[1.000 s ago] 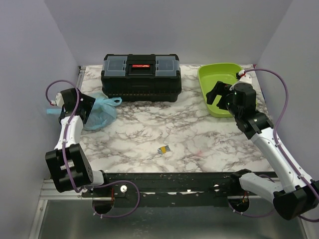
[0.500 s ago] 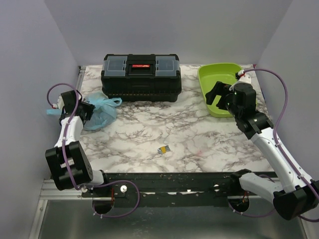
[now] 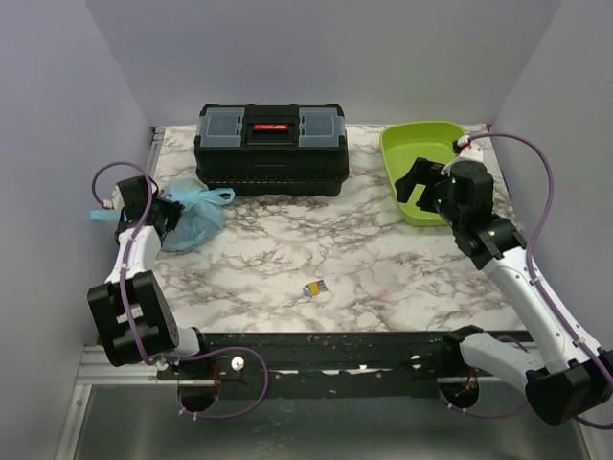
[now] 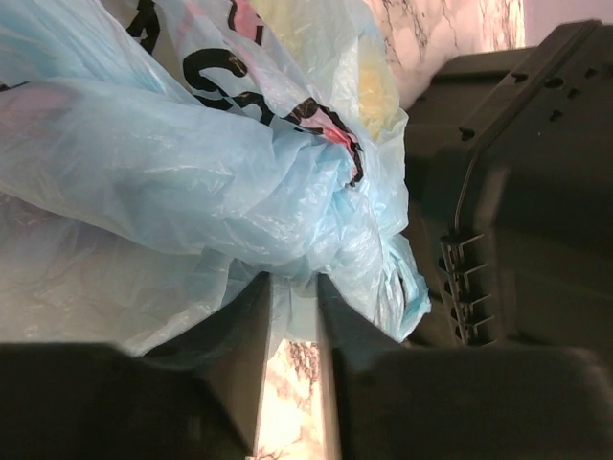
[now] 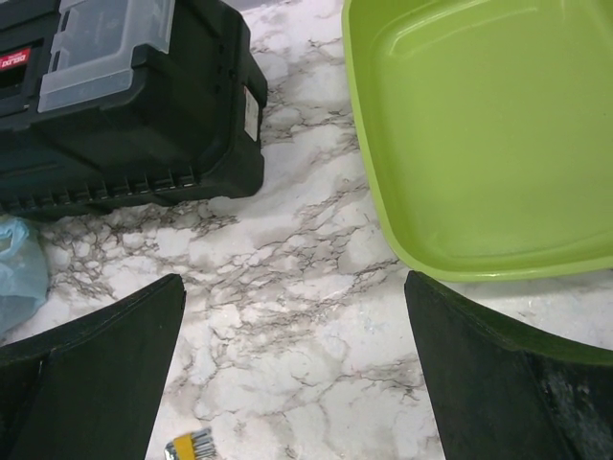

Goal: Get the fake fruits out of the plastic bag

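Observation:
The plastic bag (image 3: 194,217), thin crinkly light-blue film with dark print, lies bunched at the table's left, next to the toolbox. My left gripper (image 3: 165,213) is at its left side. In the left wrist view the two fingers stand close together with a gap still between them, so my left gripper (image 4: 292,287) is not yet shut on the plastic bag. The fake fruits stay inside the bag; only a yellowish shape (image 4: 375,84) shows faintly through the film. My right gripper (image 3: 418,184) hovers open by the tray, and in its own view my right gripper (image 5: 292,364) holds nothing.
A black toolbox (image 3: 271,149) stands at the back, close beside the bag; it also fills the right of the left wrist view, toolbox (image 4: 517,192). A lime-green tray (image 3: 406,144) sits back right. A tiny yellow-and-silver block (image 3: 314,287) lies near the front middle.
My left gripper's fingers have come nearly together from wide open at the bag's film, and the wrist has shifted slightly. The right arm has hardly moved.

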